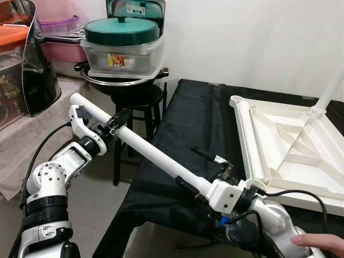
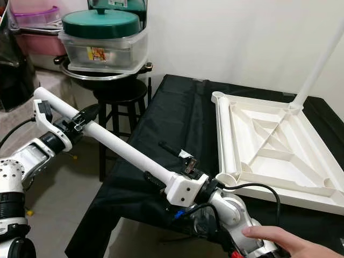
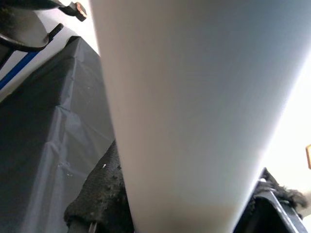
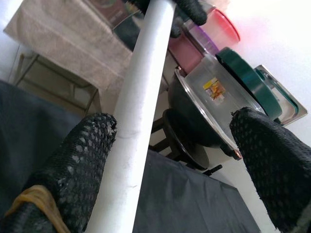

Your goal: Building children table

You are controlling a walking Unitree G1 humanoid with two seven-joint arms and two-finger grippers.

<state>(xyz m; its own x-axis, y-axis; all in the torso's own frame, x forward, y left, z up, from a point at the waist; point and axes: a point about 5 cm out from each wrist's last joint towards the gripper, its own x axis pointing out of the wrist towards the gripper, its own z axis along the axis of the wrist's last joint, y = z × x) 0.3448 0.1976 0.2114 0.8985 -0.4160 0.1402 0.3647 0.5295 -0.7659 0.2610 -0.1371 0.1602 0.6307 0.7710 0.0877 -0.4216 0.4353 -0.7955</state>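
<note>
1. The white table leg, a long plastic tube, hangs slantwise in the air between the two arms, its lower end just beside the near corner socket of the upturned table top.
2. The left pincer is pinched around the tube near its upper end; in the left wrist view the tube sits tight between the pads.
3. The right pincer is spread around the lower part of the leg: one finger touches it, the other stands well apart.
4. The leg looks light, stiff and smooth, so it may slip or turn in a loose hold. A firm grip near the lower end would likely steer it best into the socket.
5. The table top lies on the black-draped counter, one leg already upright at its far corner. It probably slides easily on the cloth if pushed sideways.
6. Room is tight on the left: a stool stacked with a pan and lidded boxes stands near the tube's upper end, so swinging it upright risks a knock.
7. A person's hand rests on the right arm.
</note>
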